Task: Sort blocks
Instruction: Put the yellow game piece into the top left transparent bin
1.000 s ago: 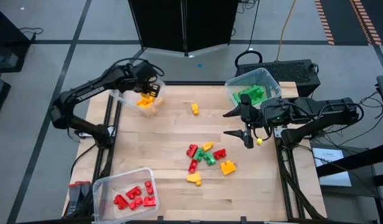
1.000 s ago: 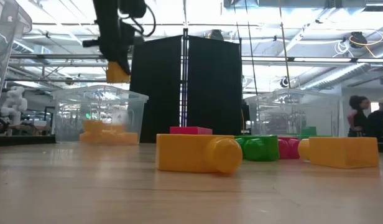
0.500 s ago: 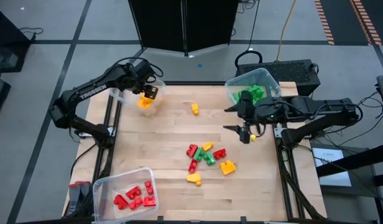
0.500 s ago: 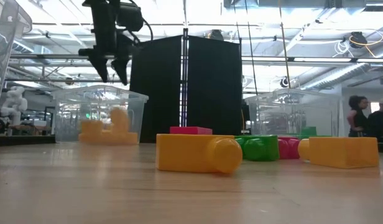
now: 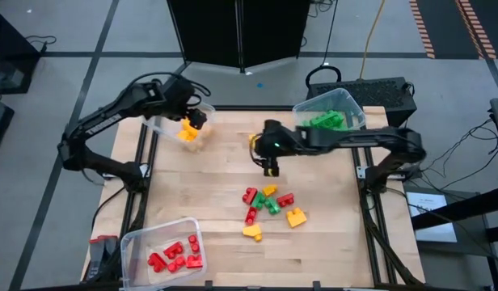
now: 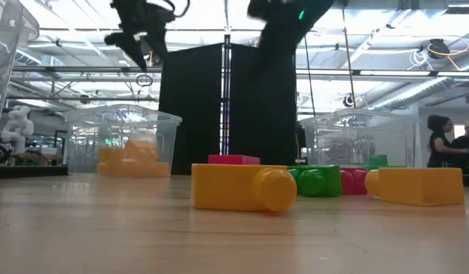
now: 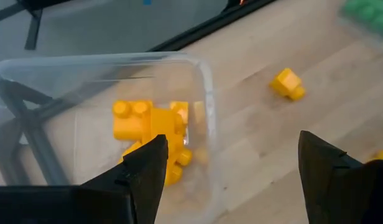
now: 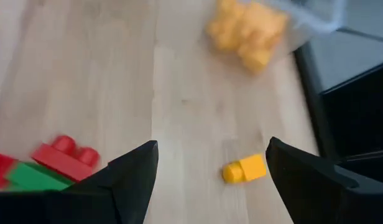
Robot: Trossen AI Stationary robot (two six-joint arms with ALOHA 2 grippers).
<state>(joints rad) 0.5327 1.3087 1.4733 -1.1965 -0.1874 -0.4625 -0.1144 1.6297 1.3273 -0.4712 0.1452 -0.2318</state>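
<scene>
left gripper (image 5: pixel 194 119) at upper left of the high view, fingers spread wide and empty above the clear plastic bin of yellow bricks (image 5: pixel 187 132), likely placed for a drop into it. right gripper (image 5: pixel 269 161) at centre, also wide and empty, beside the lone small yellow studded brick (image 5: pixel 254 141), probably lined up to take it. unsorted red, green and yellow bricks (image 5: pixel 269 204) clustered lower centre. clear bin of green bricks (image 5: pixel 328 121) at upper right; clear bin of red bricks (image 5: pixel 174 254) at lower left.
</scene>
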